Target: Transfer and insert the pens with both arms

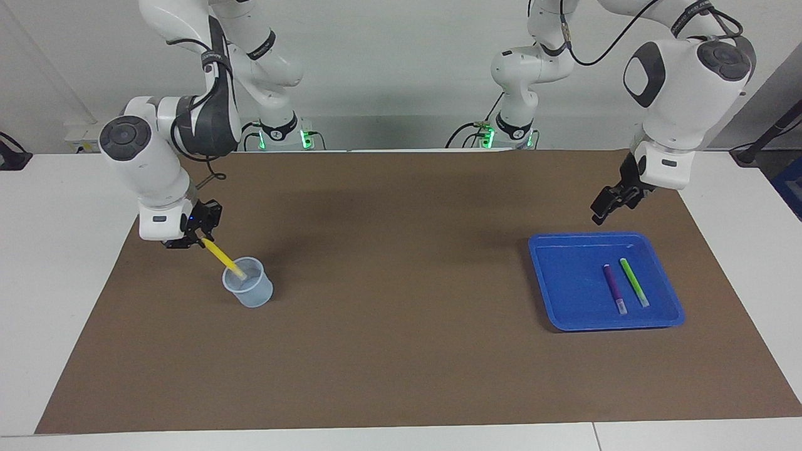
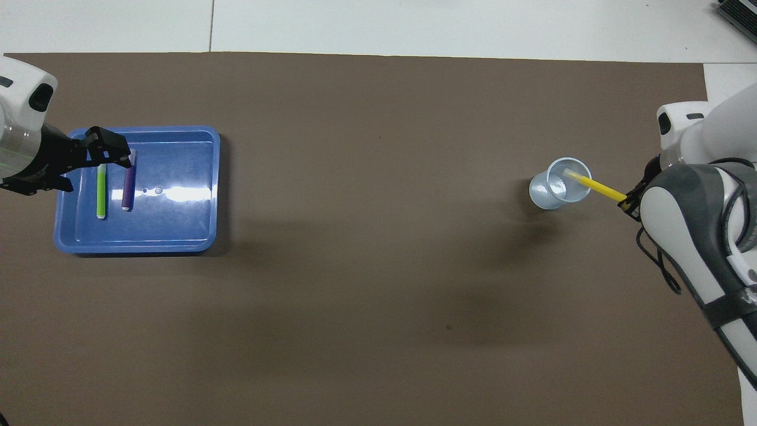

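The right pincer [image 1: 199, 240] is shut tight on the top end of a thin yellow pen with a pale cap [image 1: 223, 258]. The pen leans down at a slant, and its pale tip is inside the small see-through plastic cup [image 1: 249, 291]. The cup stands upright on the big brown paper mat [image 1: 401, 351] that covers the white bench [image 1: 56, 207], at the right arm's end.

The left pincer [image 1: 606, 203] is up in the air with its fingers spread wide, and it holds nothing. It hangs over the flat blue plastic tray [image 1: 564, 300].

The tray sits on the mat at the left arm's end. Two more pens lie flat in it, side by side but not touching: a thin purple pen [image 1: 614, 288] and a thin bright green pen [image 1: 634, 282]. The green one is closer to the end of the bench. Their pale caps point away from the robots.
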Robot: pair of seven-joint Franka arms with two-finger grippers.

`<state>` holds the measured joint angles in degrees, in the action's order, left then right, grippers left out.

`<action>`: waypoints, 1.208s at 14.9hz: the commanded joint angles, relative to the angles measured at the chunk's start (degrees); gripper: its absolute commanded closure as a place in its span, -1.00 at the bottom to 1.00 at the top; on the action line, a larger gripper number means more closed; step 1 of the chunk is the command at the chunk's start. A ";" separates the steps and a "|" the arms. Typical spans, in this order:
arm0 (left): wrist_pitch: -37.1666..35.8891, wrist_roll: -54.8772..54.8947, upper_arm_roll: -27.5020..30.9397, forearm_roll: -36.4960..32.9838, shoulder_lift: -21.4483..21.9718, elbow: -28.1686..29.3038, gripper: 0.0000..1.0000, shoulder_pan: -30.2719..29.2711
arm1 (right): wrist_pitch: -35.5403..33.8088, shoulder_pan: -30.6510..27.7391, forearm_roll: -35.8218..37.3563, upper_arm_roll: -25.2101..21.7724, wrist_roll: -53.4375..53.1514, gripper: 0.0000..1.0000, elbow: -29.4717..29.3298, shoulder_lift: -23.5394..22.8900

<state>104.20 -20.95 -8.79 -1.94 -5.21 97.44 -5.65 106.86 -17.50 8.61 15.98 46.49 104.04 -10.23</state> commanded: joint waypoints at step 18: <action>24.30 20.51 -0.52 -8.25 -25.55 -6.39 -1.00 -7.36 | 2.57 -0.25 1.68 0.54 -3.42 -1.00 2.66 0.04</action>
<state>127.00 -0.95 -8.85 -9.59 -29.55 92.09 -13.05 109.28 -17.48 8.63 16.05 44.65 106.66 -10.50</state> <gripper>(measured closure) 0.000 0.185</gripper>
